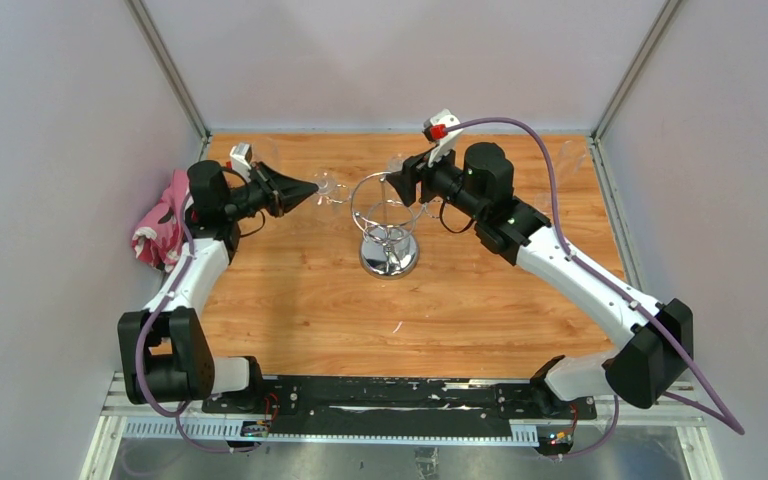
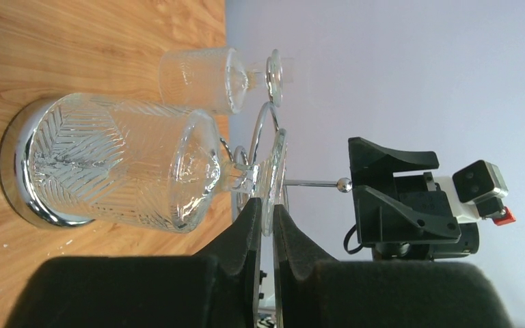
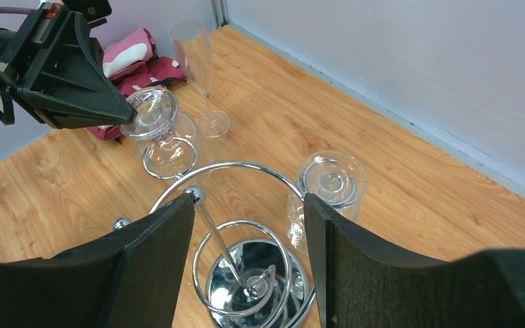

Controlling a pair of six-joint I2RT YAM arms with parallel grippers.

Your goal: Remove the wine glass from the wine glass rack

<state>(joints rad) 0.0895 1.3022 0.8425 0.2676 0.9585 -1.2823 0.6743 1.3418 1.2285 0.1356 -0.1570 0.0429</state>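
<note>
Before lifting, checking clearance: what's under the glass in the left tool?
Wooden table, beside the chrome wire rack. The black left tool hides part of the clear patterned wine glass, at its foot.

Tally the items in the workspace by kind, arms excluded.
wine glasses: 2
tall flutes: 2
wine glass rack: 1
pink cloth: 1
Total: 6
</note>
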